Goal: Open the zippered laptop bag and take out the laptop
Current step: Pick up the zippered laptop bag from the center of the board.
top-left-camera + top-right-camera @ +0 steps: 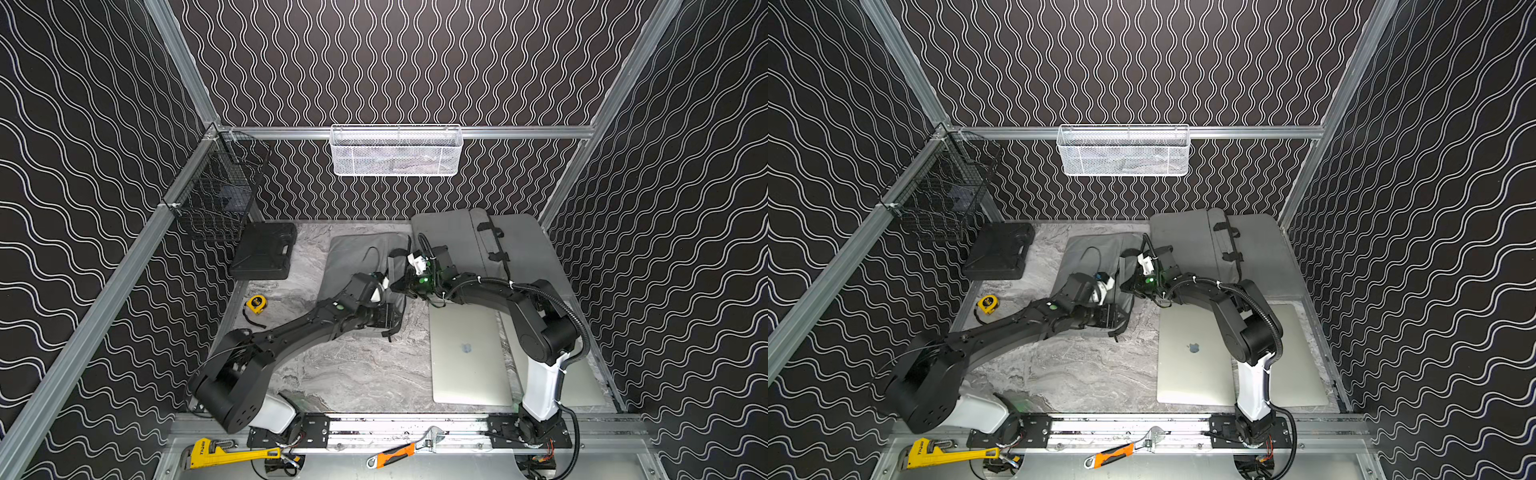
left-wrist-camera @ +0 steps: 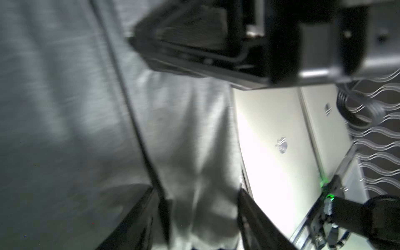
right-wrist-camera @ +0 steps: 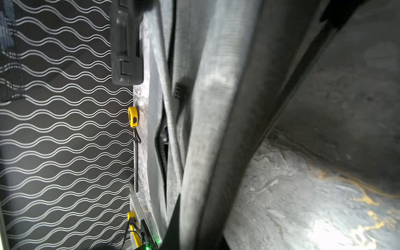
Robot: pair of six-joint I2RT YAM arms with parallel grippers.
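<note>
Clamping onto grey laptop bag (image 1: 357, 257) edge, right hand (image 1: 402, 286), left hand (image 1: 386, 322) beside it, jaws apart.

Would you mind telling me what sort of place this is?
Likely an enclosed robot test cell: a left arm and right arm on a rail, framed patterned walls, a pipe wrench out front.

Robotics laboratory test cell: an aluminium-profile frame (image 1: 270, 132) lined with wave-patterned wall panels (image 1: 395, 62) encloses a marbled desk (image 1: 357, 374), with the left arm (image 1: 299, 328) and right arm (image 1: 523, 307) bolted to a mounting rail (image 1: 395, 427) at its front edge. A white mesh basket (image 1: 397, 151) and a black wire basket (image 1: 216, 195) hang from the frame. A pipe wrench (image 1: 224, 455), adjustable wrench (image 1: 399, 451) and tape measure (image 1: 255, 304) lie about.
</note>
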